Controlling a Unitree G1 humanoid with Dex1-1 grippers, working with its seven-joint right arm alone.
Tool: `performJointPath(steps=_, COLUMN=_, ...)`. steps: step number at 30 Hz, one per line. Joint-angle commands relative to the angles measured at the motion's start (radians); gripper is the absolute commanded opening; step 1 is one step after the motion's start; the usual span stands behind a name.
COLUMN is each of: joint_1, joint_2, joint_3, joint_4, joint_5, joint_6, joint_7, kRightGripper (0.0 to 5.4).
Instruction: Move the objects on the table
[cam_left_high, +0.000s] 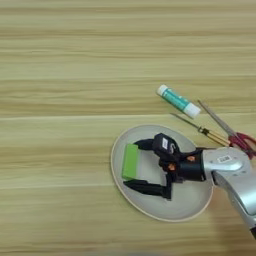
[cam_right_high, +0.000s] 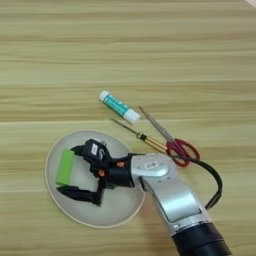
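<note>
Four small things share the table (cam_left_high: 60, 60): a green block (cam_left_high: 130, 161), a white tube (cam_left_high: 178, 101) with a teal label, a thin screwdriver (cam_right_high: 141, 136) with an amber handle, and red-handled scissors (cam_right_high: 170, 138). No writing on the tube's label can be read, and a small white sticker on the silver forearm (cam_right_high: 165, 187) is likewise illegible. The block lies flat on the left part of a pale round plate (cam_left_high: 200, 205), close to its left rim. The right gripper (cam_left_high: 138, 167) hangs over the plate with its black fingers (cam_left_high: 147, 188) spread wide, just right of the block; contact cannot be told. Tube, screwdriver and scissors lie beyond the plate's far right edge, close together. Wide bare wood stretches left and far.
</note>
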Motion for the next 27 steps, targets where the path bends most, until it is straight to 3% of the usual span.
performJointPath(steps=1, joint_1=-0.049, joint_2=0.004, joint_3=-0.001, joint_4=0.011, joint_5=-0.04, joint_6=-0.03, joint_7=-0.068, kRightGripper=5.35)
performJointPath(steps=27, joint_1=-0.06, joint_2=0.013, joint_3=0.001, joint_4=0.037, joint_5=-0.033, joint_6=-0.039, joint_7=-0.073, kRightGripper=5.35)
